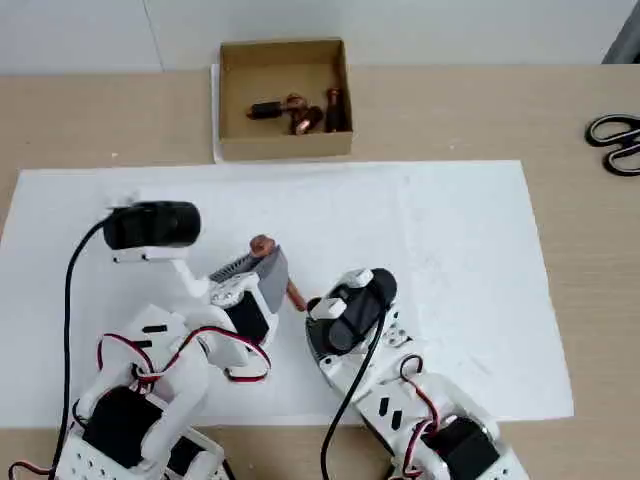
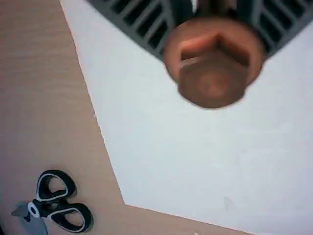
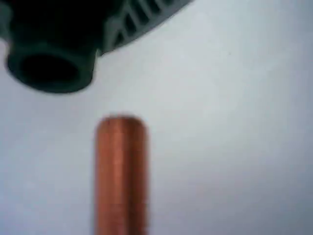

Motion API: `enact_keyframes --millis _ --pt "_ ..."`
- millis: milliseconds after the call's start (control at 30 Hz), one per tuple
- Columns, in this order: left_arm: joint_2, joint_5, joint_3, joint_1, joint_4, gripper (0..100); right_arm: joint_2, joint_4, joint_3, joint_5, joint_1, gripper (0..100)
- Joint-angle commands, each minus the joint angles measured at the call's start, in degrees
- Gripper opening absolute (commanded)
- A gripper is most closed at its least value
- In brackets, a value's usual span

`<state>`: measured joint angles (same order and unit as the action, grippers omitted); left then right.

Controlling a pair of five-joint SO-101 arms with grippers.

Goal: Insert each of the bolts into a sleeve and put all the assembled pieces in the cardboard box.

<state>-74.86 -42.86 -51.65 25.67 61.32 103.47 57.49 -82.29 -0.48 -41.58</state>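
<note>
Copper bolt [image 2: 211,63] faces left wrist, sleeve [image 3: 73,54] right wrist

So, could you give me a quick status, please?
Left gripper shut on bolt. Right gripper shut on sleeve. Bolt tip short of sleeve mouth. Scissors far off, no obstruction.

Place: a small robotics lab bench or maker's desk.
Surface: light wood-grain table [image 1: 590,250] against a plain white wall [image 1: 450,25].
Work mat: white paper sheet [image 1: 450,250] laid flat on the table.
Equipment: two white desktop robot arms [image 1: 400,400] with exposed red and black wires [image 1: 248,373].
Desk items: black-handled scissors [image 1: 617,143], small cardboard box [image 1: 285,148].
</note>
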Motion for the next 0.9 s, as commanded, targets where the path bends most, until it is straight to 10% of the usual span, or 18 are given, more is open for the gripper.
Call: enact_keyframes --millis 0,867 --pt "-1.0 -0.2 0.5 0.5 0.4 0 0.4 0.0 0.3 0.0 -0.2 0.4" --pt "-1.0 0.0 -7.5 0.4 -5.8 0 0.5 0.7 2.2 0.0 -4.0 0.4"
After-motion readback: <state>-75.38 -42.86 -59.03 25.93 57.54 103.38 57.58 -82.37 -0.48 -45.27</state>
